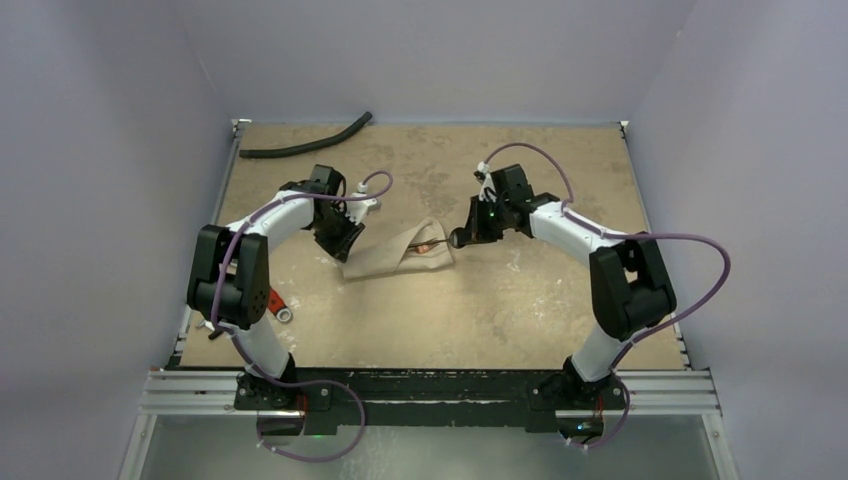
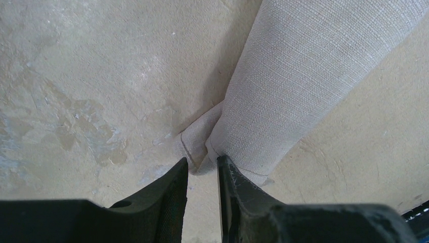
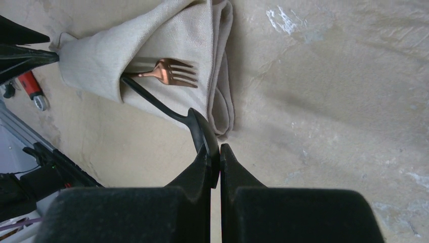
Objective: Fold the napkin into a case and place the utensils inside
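Nearest the arm bases, a small red-handled tool (image 1: 279, 306) lies by the left edge of the counter (image 1: 500, 320). At mid-counter sits the case (image 1: 390, 258), a flat, beige, tapered pouch. Its mouth faces the right arm and its tip faces the left. The right claw (image 3: 215, 151) is clamped on the dark bowl of the spoon (image 3: 200, 126), whose handle runs into the mouth beside the copper fork (image 3: 172, 72). The left claw (image 2: 202, 161) has its jaws narrowly apart at the pouch's tip; I cannot tell if it pinches. Bare counter surrounds the pouch. A black hose (image 1: 305, 147) lies along the far edge.
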{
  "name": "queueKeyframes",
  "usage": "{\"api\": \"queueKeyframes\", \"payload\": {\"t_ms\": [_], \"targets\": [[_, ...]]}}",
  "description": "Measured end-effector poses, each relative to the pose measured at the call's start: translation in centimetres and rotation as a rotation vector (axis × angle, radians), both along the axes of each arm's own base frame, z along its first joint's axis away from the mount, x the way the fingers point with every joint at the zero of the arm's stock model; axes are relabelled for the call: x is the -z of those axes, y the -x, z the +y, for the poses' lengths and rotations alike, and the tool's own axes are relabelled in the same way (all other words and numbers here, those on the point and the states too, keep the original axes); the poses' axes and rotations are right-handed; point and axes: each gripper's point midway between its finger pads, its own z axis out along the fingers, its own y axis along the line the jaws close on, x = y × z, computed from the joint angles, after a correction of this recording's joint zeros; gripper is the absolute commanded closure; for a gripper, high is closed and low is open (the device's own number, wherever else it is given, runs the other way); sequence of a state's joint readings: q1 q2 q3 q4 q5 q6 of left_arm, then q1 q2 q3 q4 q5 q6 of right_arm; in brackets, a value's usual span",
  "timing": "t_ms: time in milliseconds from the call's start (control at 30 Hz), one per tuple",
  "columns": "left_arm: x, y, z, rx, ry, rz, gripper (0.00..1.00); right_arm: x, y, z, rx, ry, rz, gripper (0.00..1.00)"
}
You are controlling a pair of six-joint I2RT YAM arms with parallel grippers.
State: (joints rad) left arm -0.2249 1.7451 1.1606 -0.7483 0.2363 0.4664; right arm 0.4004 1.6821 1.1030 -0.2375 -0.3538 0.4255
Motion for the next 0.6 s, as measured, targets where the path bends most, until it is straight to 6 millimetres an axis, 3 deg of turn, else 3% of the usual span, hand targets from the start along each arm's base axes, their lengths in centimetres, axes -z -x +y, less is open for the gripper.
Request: {"api": "queueKeyframes", "payload": {"t_ms": [300, 600], "targets": [[0.2, 0.1, 0.1, 0.000, -0.008, 0.002, 0.76, 0.2, -1.0, 1.9, -0.039, -0.012, 0.000, 1.00], [0.2, 0.1, 0.1, 0.001, -0.009, -0.001, 0.76, 1.0, -0.5, 3.7, -0.101, -0.027, 0.027, 1.00]]}}
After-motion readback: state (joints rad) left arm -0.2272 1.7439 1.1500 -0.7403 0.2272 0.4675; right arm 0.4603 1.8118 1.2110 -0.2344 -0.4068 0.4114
